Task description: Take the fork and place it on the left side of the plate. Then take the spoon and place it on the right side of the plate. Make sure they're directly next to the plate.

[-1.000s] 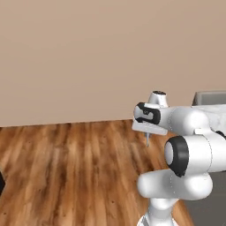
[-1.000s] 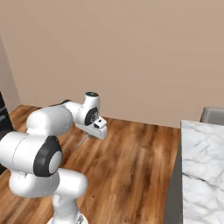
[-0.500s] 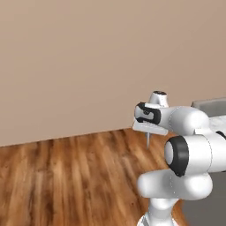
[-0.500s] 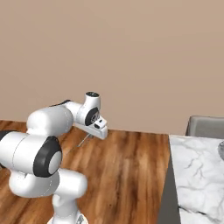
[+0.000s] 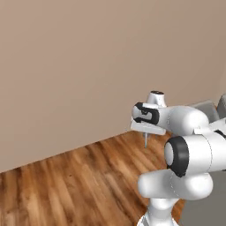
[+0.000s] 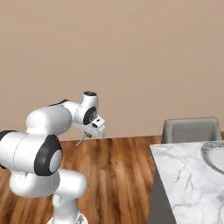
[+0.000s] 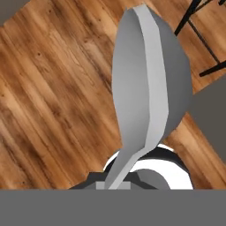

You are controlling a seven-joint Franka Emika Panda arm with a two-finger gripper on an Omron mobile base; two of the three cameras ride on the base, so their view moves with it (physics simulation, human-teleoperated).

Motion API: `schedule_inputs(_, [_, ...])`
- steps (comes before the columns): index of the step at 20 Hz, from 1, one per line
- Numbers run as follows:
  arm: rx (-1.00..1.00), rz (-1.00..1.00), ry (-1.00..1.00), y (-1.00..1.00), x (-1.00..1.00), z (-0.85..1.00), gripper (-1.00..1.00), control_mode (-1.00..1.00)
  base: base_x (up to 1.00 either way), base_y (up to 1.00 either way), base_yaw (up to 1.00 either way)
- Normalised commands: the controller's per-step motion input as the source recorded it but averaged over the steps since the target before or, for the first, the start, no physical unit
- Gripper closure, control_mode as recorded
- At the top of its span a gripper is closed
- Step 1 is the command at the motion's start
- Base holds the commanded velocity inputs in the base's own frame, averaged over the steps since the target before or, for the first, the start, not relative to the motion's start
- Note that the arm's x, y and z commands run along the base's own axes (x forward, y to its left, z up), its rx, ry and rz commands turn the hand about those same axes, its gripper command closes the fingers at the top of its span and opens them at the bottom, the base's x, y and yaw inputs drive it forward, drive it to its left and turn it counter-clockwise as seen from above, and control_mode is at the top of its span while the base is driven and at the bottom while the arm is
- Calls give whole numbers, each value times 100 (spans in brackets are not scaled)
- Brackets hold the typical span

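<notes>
Carrying the spoon (image 7: 148, 84) toward the counter (image 6: 188, 175); jaws closed on its handle, round bowl pointing away from the hand over the wood floor (image 7: 53, 101). In the left base view a thin bit of it hangs below the gripper (image 5: 145, 132); in the right base view the same sliver pokes out under the hand (image 6: 83, 139).

Judgement: this is the transport leg for the second item, and the base looks not yet lined up with the counter. Doing it well means keeping the grip firm and the wrist steady so the spoon doesn't swing or slip.

Farther off, the marble counter sits at the right with a grey chair (image 6: 190, 130) behind it. A round grey rim at the far right edge is likely the plate (image 6: 214, 154). Aim for its right side, spoon right next to the rim, not overlapping it. Can't make out the fork.
</notes>
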Motion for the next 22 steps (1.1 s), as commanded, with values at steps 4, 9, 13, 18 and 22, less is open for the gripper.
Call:
schedule_inputs(4, [0, 0, 0, 0, 0, 0, 100, 100, 68, 43, -31])
schedule_inputs(9, [0, 0, 0, 0, 0, 0, 100, 100, 70, 44, -29])
schedule_inputs(13, [0, 0, 0, 0, 0, 0, 100, 100, 66, 42, -39])
schedule_inputs(18, [0, 0, 0, 0, 0, 0, 100, 100, 60, 41, -45])
schedule_inputs(22, [0, 0, 0, 0, 0, 0, 100, 100, 58, 40, -47])
